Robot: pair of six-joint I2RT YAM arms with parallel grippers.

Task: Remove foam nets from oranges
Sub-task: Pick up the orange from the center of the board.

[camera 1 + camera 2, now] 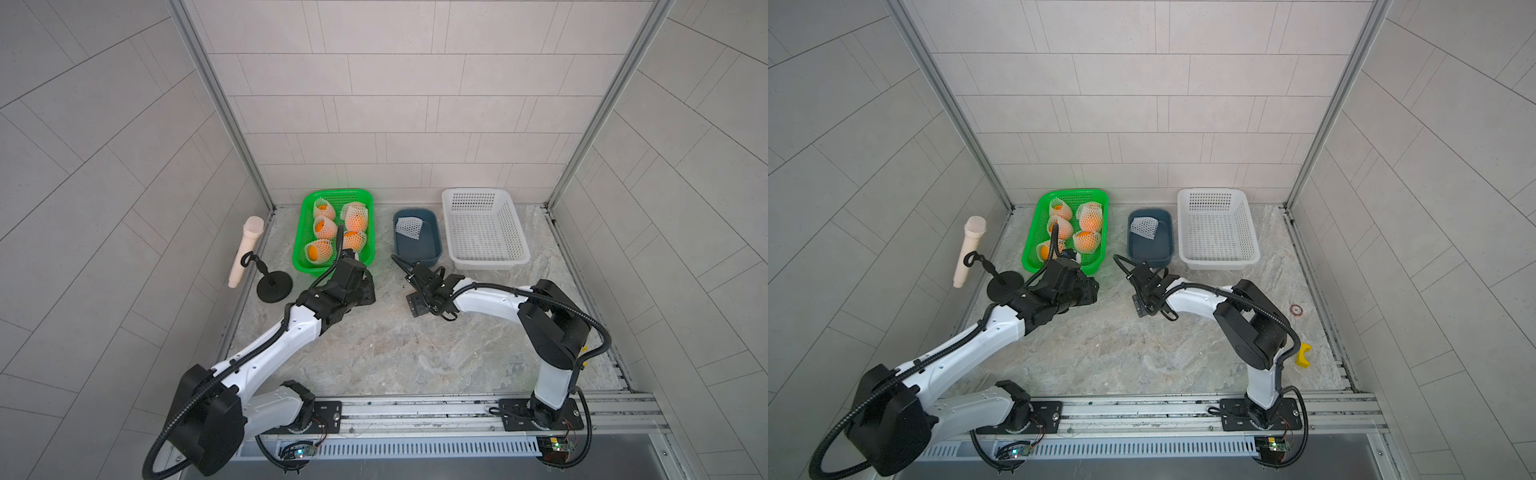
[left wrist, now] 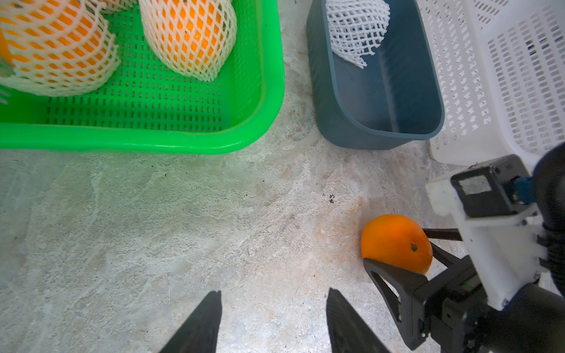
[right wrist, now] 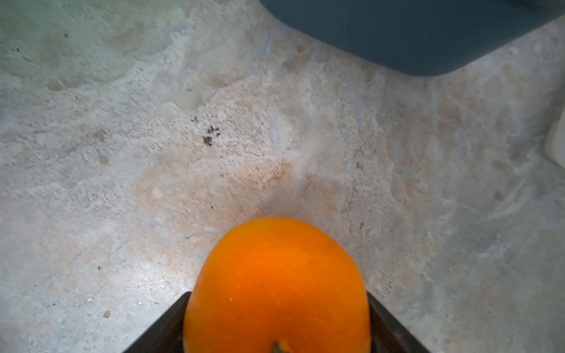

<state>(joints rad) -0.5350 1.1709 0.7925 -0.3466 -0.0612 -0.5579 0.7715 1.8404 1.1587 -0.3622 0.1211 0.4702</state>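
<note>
Marbled surface [image 1: 395, 353] carries everything: our right gripper [image 3: 276, 308] has its jaws clasped on a bare orange [image 3: 275, 269], with the white basket [image 1: 484, 237] beyond, nearest this arm. Our left gripper [image 2: 273, 305] hangs open, empty, beside the netted oranges [image 1: 324, 227].

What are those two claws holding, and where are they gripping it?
The right gripper clamps a bare orange by its opposite sides; the left gripper holds nothing.

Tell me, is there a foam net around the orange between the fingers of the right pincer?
No, the orange held in the right pincer shows only bare peel, with no white mesh on it.
</note>
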